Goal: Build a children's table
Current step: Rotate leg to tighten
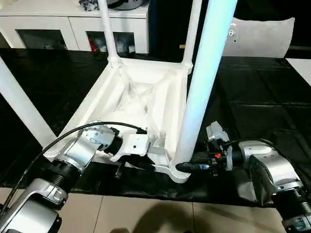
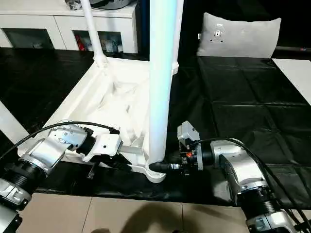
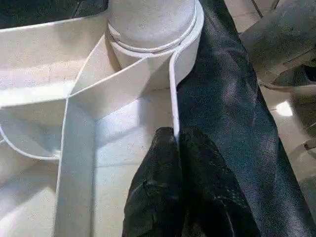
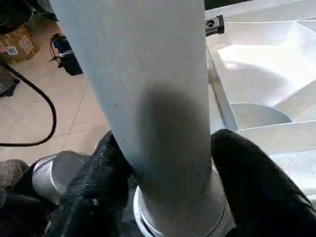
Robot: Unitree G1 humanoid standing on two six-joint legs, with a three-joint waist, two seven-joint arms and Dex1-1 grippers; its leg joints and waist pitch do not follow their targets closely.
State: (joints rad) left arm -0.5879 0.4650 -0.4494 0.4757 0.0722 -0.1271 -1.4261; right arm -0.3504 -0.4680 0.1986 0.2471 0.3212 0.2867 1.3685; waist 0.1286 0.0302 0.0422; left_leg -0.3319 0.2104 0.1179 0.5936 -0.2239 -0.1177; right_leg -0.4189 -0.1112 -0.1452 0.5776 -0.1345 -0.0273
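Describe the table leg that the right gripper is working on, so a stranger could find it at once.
The white table lies upside down on a black mat. The leg rises from its near right corner socket; the right gripper straddles its base.

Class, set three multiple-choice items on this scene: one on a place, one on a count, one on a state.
1. Where is the right pincer?
A. At the base of the nearest leg
B. On the cabinet
C. On the cushion

2. How many legs stand up from the table top?
A. Two
B. Three
C. Four

3. How does the table top lie?
A. Right way up
B. Underside up
C. On its edge

Answers:
1 A: the right pincer has a finger on either side of the nearest leg, just above its socket.
2 C: three other legs rise besides the nearest.
3 B: the table top shows its ribs.
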